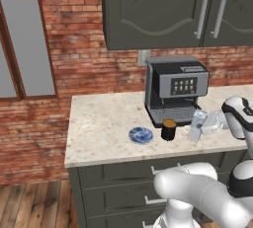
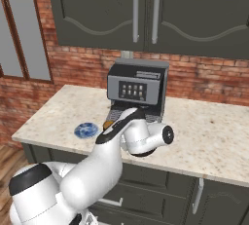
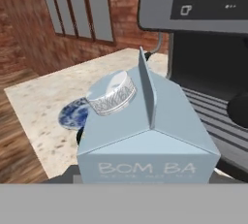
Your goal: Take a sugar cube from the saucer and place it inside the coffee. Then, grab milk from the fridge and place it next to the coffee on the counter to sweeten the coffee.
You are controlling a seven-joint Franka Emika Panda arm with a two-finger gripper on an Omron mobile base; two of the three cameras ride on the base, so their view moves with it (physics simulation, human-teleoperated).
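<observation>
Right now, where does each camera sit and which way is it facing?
Left base view: behind-left, looking forward and down at the counter, saucer, coffee, milk; arm lower right.
Right base view: behind-right, same counter; arm lower left.
Hand view: on the hand, close over the milk's top.
Shared: saucer, coffee machine.

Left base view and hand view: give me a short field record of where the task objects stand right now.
milk: pale blue gable-top carton with a white screw cap, upright on the beige speckled counter, right of the cup
coffee: small black cylindrical cup with brown top, in front of the black-and-silver coffee machine
saucer: blue-and-white mottled plate, left of the cup, nothing visible on it
gripper: white gripper at the carton; grip not clear
</observation>
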